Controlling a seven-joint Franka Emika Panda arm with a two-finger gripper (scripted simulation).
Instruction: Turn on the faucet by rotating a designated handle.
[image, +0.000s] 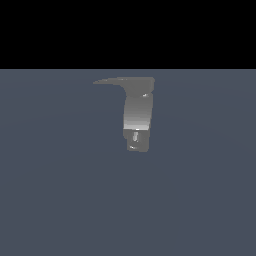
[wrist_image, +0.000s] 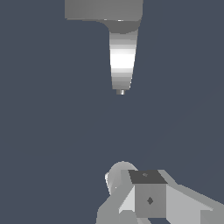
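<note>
The faucet (image: 138, 112) is a grey curved block standing in the middle of the exterior view, with a small nozzle (image: 135, 136) at its lower end. The handle (image: 112, 81), a thin dark-grey blade, sticks out from the faucet's top toward the exterior view's left and tapers to a point. In the wrist view the faucet (wrist_image: 122, 57) narrows down to its nozzle (wrist_image: 120, 92), under a flat grey slab (wrist_image: 94, 9) that may be the handle. My gripper (wrist_image: 146, 177) is well short of the faucet and touches nothing. Its fingers read as one block with no gap. The exterior view does not show the gripper.
A flat blue-grey floor (image: 60, 200) spreads around the faucet on all sides. A black band (image: 128, 30) fills the upper part of the exterior view. A rounded light-grey part (wrist_image: 119, 175) sits beside the fingers in the wrist view.
</note>
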